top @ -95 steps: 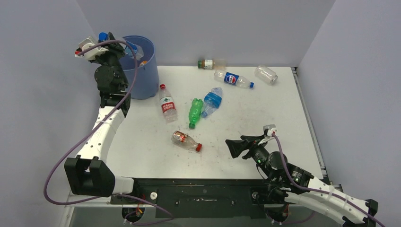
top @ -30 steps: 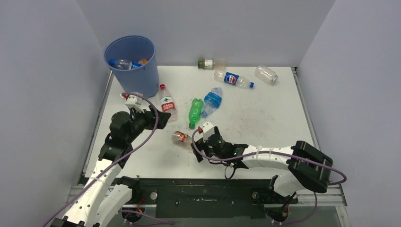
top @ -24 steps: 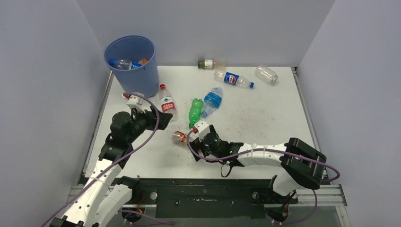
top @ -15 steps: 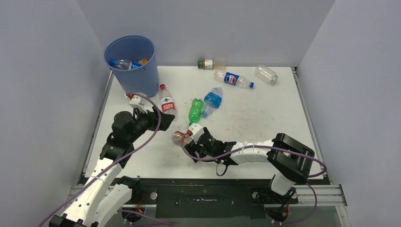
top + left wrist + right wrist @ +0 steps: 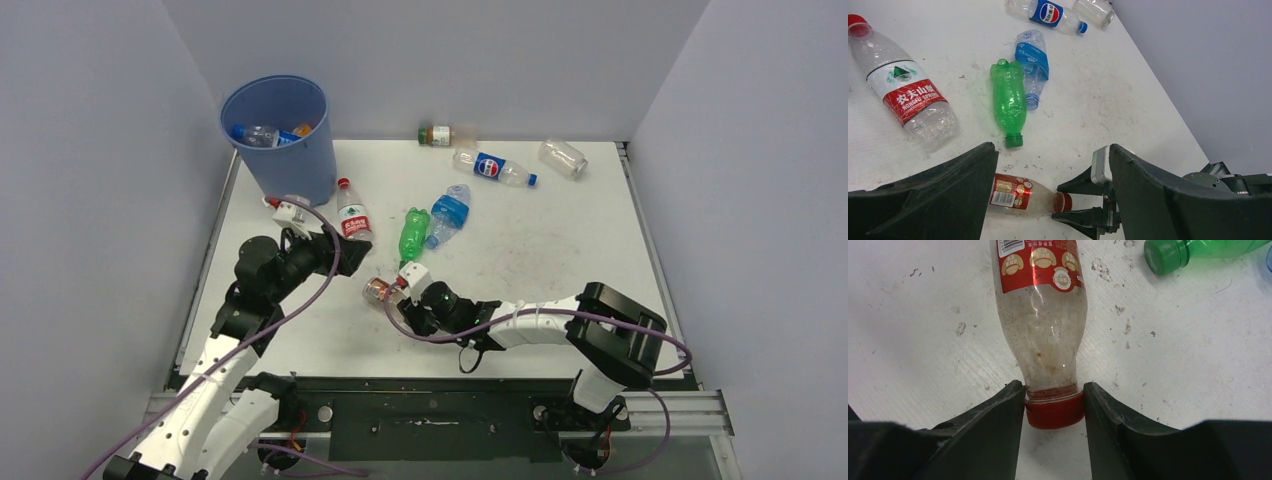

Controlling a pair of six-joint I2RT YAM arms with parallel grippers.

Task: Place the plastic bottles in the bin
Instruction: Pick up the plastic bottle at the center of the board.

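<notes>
Far left corner: the bin (image 5: 295, 175), a few bottles (image 5: 262, 133) lying inside; nearer us the left claw (image 5: 1051, 147) hangs wide open above the table (image 5: 560, 260), gripping nothing; beside it the white-and-red labelled bottle (image 5: 353, 222) lies near the bin's foot. Towards the middle of the near edge, here's the action: the right claw (image 5: 1054, 390) has a finger either side of the red cap (image 5: 1054, 412) of the red-labelled bottle (image 5: 1040, 300), seemingly touching both sides; clamped or not, I cannot tell. Trouble I'd expect: a pinch on a slick round cap, right at the bottle's end, so the body may sag, swing or pop free on the lift; and the left arm sits between this bottle and the bin, so a carry across risks a knock. Rightwards: green bottle (image 5: 413, 235) and blue bottle (image 5: 448, 213) side by side mid-table; along the far edge a small brown bottle (image 5: 437, 135), a Pepsi bottle (image 5: 490, 167), a clear bottle (image 5: 562, 156) towards the far right corner.
</notes>
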